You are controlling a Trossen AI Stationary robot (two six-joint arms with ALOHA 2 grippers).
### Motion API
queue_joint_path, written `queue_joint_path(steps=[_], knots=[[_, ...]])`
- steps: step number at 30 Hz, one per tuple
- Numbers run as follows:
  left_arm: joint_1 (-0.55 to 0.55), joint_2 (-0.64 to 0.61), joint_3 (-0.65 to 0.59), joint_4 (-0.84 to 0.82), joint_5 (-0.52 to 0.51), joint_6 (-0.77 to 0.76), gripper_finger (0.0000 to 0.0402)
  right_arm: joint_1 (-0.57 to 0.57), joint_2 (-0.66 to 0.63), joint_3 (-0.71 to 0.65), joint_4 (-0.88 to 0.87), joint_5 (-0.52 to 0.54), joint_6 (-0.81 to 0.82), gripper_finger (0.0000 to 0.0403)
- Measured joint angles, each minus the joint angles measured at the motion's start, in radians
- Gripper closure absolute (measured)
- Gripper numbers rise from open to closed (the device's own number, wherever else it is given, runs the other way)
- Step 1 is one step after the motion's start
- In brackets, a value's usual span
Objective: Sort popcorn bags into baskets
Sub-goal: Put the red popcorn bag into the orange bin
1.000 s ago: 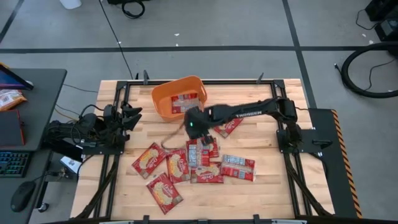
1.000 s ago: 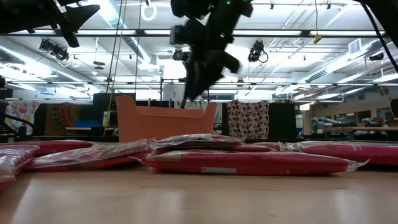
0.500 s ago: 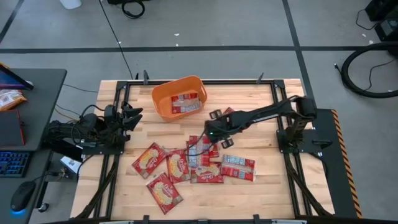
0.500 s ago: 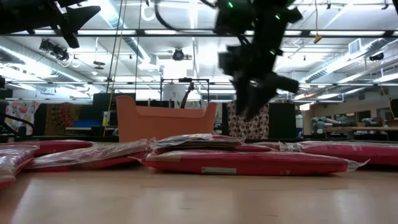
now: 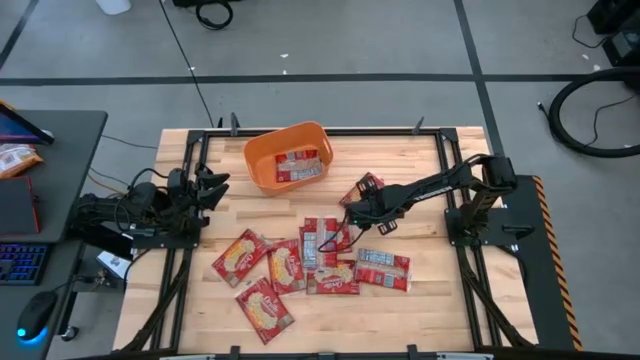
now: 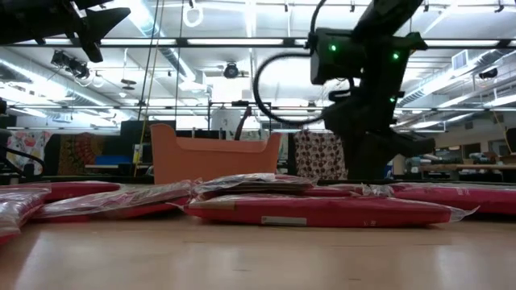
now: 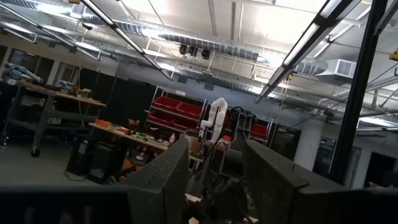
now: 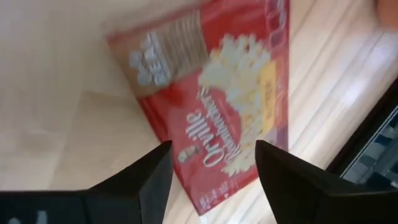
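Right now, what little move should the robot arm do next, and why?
Probably lower the right gripper straight down onto the popcorn bag lying flat beneath it. Its fingers are open with the bag between them, and the basket already holds one bag.

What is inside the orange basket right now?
The orange basket holds one red popcorn packet lying flat. Anything beneath it is covered. From table height its solid wall hides the contents entirely.
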Motion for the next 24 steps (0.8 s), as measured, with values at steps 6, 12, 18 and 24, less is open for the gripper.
queue_joint_path(steps=[6, 12, 18, 24], knots=[[0.0, 0.0, 0.0, 0.0, 0.0, 0.001, 0.0246, -0.019, 0.0, -0.052, 0.0, 0.003, 0.022, 0.0186], [0.0, 0.0, 0.0, -0.002, 0.0, 0.0, 0.0246, -0.032, 0.0, -0.07, 0.078, -0.043, 0.02, 0.021], [0.0, 0.0, 0.0, -0.007, 0.0, 0.0, 0.0246, -0.04, 0.0, -0.103, 0.156, -0.067, -0.011, 0.0228], [0.0, 0.0, 0.0, -0.007, 0.0, 0.0, 0.0246, -0.04, 0.0, -0.109, 0.165, -0.089, -0.008, 0.0241]])
